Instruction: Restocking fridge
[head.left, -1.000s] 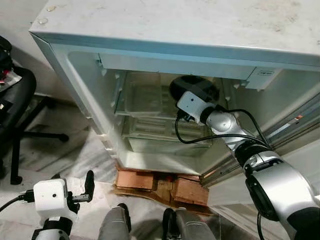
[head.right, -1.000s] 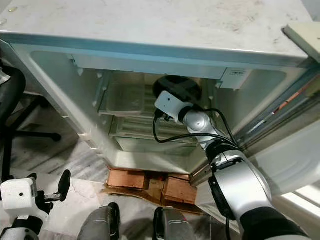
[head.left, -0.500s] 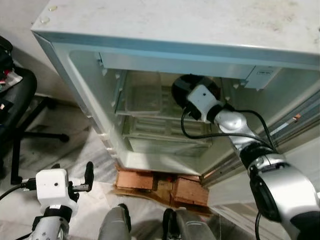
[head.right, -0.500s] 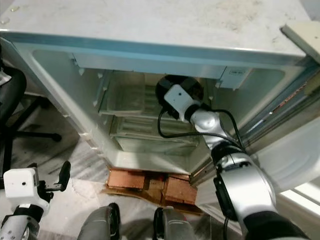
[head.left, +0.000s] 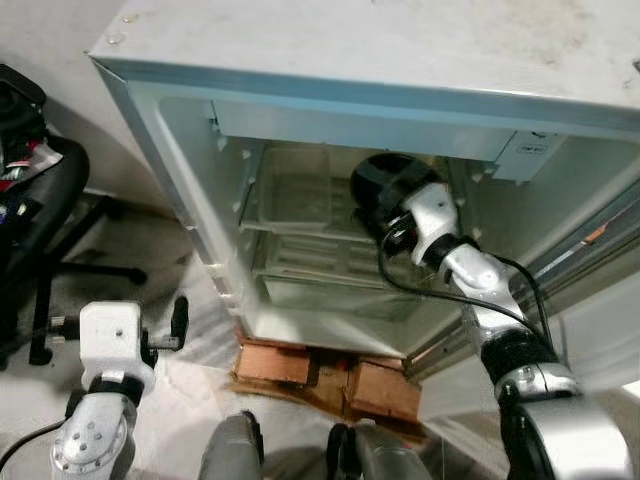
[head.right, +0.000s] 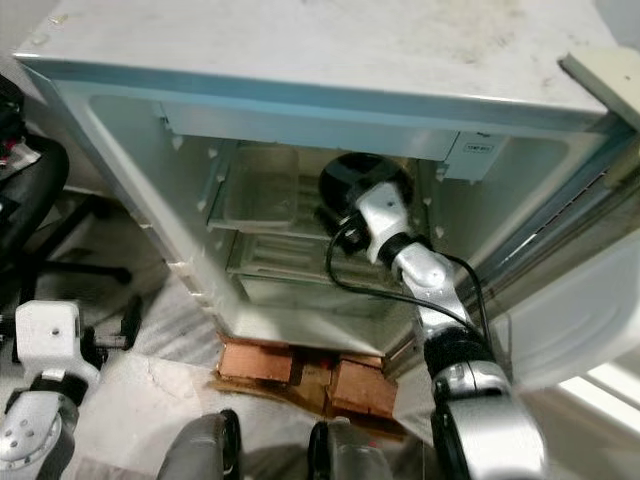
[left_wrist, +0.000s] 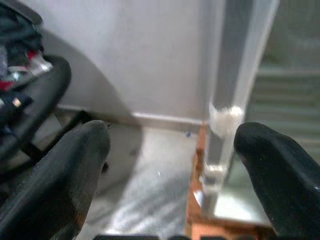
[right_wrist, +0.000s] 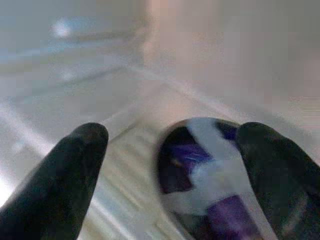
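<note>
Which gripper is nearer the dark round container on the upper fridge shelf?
Right. The right gripper is inside the fridge with open fingers at the dark round container. The left gripper hangs low outside by the fridge's front corner, well away.

Before us stands the open fridge (head.left: 330, 60), raised on bricks (head.left: 325, 370) on the floor (head.left: 130, 250). Our right arm reaches inside, its tool (right_wrist: 170, 165) over the upper shelf (head.left: 290, 195), fingers apart with a dark round container lying between them. A lower shelf (head.left: 310, 265) sits beneath. Our left tool (head.left: 178, 322) hangs low at the left, fingers spread, near the fridge's left wall. A chair (head.left: 50, 200) stands further left.
</note>
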